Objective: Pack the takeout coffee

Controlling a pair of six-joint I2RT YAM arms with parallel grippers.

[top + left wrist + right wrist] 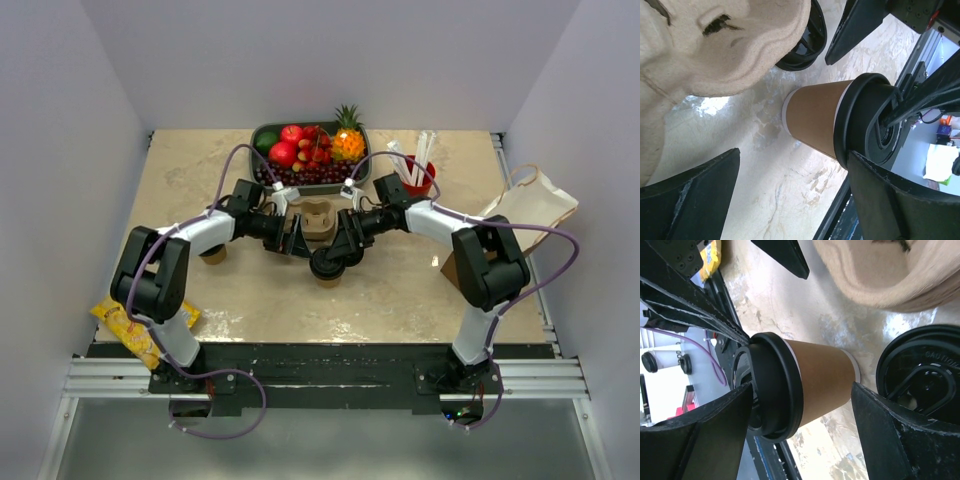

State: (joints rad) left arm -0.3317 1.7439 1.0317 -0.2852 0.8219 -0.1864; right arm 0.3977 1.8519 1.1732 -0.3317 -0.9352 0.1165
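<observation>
Reading CAUTION, black lid [920, 372], beside takeout coffee [822, 375]

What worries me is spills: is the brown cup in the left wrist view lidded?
Lidded: the black lid sits seated on the brown cup, covering its rim.

The kraft-brown paper cup [815, 120] has white edge bands and a glossy black plastic lid [860, 120], the moulded-pulp cup carrier [730, 45] is plain pale tan, and the stone-look tabletop [765, 190] is beige with cream-white veining.
</observation>
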